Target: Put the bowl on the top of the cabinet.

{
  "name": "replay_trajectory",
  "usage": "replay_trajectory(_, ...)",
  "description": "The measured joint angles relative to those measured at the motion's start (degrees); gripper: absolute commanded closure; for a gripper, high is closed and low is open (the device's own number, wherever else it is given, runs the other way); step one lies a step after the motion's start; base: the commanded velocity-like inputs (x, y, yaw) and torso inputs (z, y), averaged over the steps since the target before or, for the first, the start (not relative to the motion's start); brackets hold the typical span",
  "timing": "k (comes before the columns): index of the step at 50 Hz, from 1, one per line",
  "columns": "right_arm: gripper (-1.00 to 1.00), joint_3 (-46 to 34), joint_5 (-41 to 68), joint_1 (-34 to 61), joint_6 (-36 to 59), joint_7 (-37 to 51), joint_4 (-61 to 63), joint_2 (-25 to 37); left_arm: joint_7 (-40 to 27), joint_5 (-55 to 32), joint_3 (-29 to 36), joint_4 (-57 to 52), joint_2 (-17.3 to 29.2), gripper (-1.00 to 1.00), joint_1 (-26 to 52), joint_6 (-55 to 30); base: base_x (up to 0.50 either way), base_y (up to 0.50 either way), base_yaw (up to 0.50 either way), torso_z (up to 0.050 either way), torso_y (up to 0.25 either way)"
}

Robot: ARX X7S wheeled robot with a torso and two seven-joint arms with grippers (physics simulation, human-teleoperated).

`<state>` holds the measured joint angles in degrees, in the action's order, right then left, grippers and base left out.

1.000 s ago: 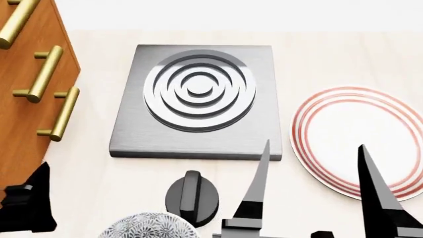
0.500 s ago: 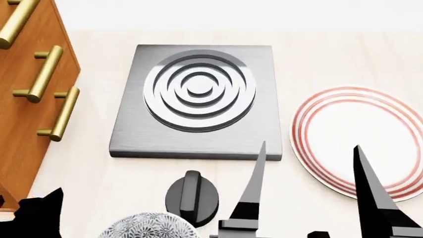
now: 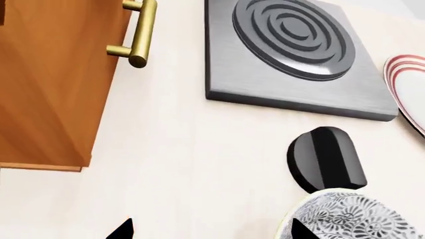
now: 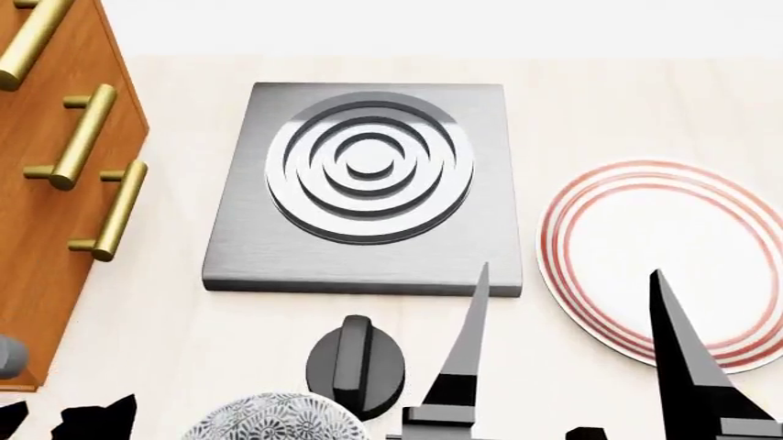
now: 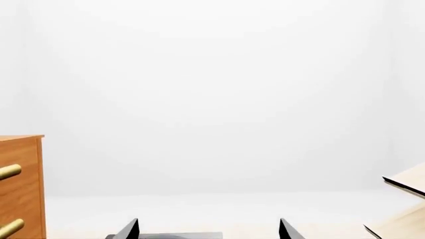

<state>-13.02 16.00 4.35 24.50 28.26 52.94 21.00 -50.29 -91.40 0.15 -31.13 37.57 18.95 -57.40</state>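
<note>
The counter (image 4: 612, 101) is pale wood-look and everything is laid out on it. The cabinet (image 4: 49, 238) is seen at the left edge of the head view, orange-brown, with brass handles (image 4: 83, 137) sticking out of its drawer fronts; one corner of it is also caught in the left wrist view, with a single handle shown there. Nothing is set on its top in the small slice shown by the right wrist view.

A grey square burner plate (image 4: 365, 188) with raised rings is placed mid-counter, well apart from the cabinet. The plate (image 4: 667, 261), white with red rings, is found to its right, near but not touching it. A black knob (image 4: 356, 365) is sat just in front of the burner plate.

The bowl (image 4: 275, 419) is still down on the counter, cut off by the bottom edge of the head view, right beside the knob, a bit to its left. In the left wrist view its grey floral inside is seen just beside one fingertip.

The right gripper (image 4: 569, 357) is held with its fingers spread wide, nothing between them, raised in front of the plate. The left gripper (image 3: 209, 231) is barely in frame, only two dark tips shown, set wide apart and gripping nothing.
</note>
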Motion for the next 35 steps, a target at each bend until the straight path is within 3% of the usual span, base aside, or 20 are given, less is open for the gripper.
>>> replay_trajectory(35,-1.0,-1.2,0.4,0.4,-0.2,1.2,0.0,0.9,2.0,1.8,3.4,-1.4,-0.2,-1.0,-3.8,-1.0,0.0,0.0,0.0,0.0,0.0)
